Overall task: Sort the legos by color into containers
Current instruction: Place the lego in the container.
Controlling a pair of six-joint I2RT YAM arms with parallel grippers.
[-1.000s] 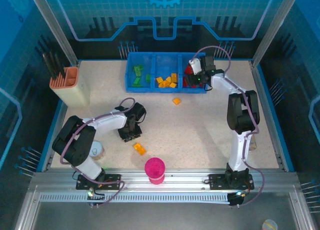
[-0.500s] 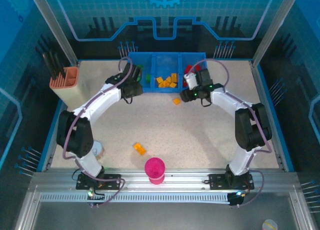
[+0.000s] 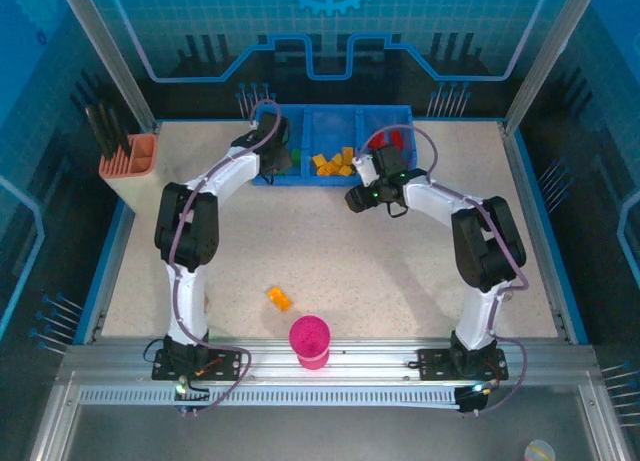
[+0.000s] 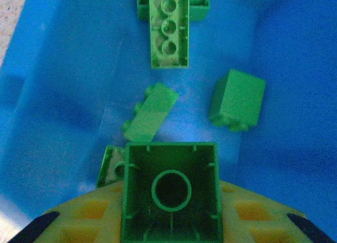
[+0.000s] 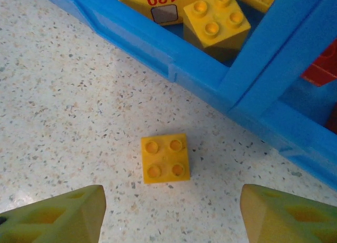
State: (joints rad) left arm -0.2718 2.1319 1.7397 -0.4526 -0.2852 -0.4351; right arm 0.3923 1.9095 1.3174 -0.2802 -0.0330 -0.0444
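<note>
Moved: both arms since a second ago; the left went from mid-table up to the tray [image 3: 320,180], the right came down off the right bay [image 5: 316,103] to the table before it.
Left gripper [image 3: 275,146]: clamped on a green brick [image 4: 171,193], hollow underside to the camera, above the left bay [image 4: 63,95].
Right gripper [image 3: 360,196]: jaws wide, above and short of a yellow brick [image 5: 165,157] lying studs-up at lower centre of the wrist view, near the tray wall but apart from it.
Handling: likely light, stiff, slick plastic; best pinched square on two opposite flat sides, or it could twist out.
Left bay: green bricks [image 4: 169,27].
Middle bay [image 3: 328,129]: yellow bricks [image 5: 216,19].
Right bay: red bricks [image 5: 321,70].
Loose: orange brick [image 3: 279,298], lower centre of the top view.
</note>
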